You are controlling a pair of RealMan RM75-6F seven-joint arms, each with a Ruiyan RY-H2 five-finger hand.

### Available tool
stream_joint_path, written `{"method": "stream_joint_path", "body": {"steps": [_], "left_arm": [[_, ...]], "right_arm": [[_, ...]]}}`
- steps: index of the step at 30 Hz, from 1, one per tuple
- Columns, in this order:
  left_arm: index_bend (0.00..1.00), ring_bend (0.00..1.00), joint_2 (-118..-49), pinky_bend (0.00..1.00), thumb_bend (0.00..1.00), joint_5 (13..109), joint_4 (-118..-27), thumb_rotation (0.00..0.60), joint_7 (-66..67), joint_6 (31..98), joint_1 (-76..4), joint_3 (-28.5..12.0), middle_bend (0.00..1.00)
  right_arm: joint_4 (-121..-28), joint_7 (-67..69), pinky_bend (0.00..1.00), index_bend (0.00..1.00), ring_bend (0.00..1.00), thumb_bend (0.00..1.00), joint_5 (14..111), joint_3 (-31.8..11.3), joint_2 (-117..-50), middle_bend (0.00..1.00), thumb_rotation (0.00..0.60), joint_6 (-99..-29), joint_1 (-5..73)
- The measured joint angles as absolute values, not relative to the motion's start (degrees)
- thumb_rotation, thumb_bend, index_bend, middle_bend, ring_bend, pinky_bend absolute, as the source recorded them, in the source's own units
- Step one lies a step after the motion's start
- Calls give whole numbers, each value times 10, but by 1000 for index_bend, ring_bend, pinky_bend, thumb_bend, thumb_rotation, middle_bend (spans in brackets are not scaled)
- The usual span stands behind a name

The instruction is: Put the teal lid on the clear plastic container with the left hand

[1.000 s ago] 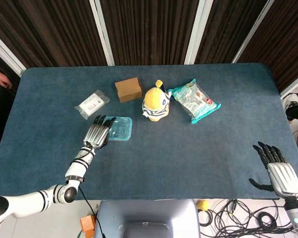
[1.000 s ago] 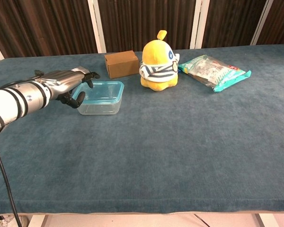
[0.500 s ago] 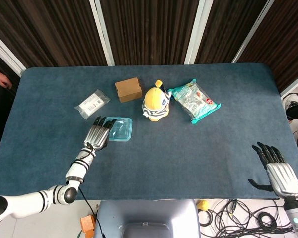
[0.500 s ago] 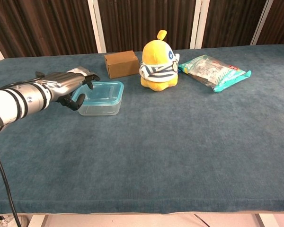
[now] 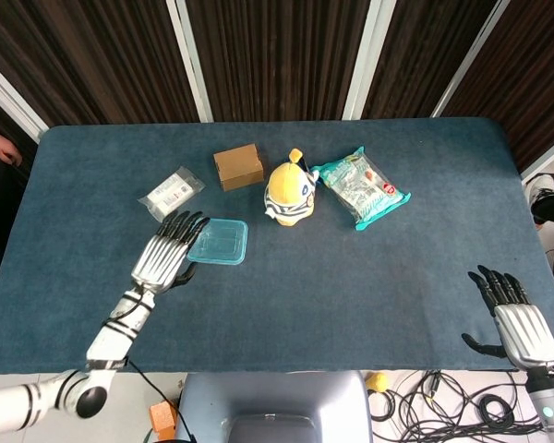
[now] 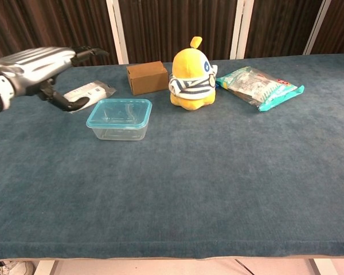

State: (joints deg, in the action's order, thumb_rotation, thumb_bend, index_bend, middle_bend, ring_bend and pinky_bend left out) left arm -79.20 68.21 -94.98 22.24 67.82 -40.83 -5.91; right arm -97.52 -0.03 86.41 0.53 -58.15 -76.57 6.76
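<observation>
The teal lid (image 6: 119, 111) sits on top of the clear plastic container (image 6: 118, 128), left of centre on the table (image 5: 351, 277), in front of the cardboard box (image 5: 238, 166) and left of the yellow plush toy (image 5: 290, 192). The left hand (image 5: 164, 255) hangs raised just left of it, fingers spread and straight, holding nothing and touching nothing. From here the lid looks level and square to the rim, so the task seems all but done. If it needs seating, the sound move is a flat, gentle press on the lid's middle, so the light box does not skid. The right hand (image 5: 520, 328) rests open and empty, far right, near edge.
</observation>
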Motion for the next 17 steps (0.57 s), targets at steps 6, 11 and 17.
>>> {"method": "stream_joint_path", "body": {"steps": [6,11,17], "left_arm": [[0,0,-712,0,365,823,-1005,600,176,791,-280,61,0],[0,0,-715,0,360,891,-941,600,116,901,-170,116,0],[0,0,-730,0,356,924,-869,600,92,965,-115,119,0]], "right_arm": [[-983,-49,12,0,0,133,866,10,-596,0,600,-765,67],[-993,-94,13,0,0,133,872,14,-615,0,600,-764,67],[-999,-119,12,0,0,133,869,13,-629,0,600,-769,65]]}}
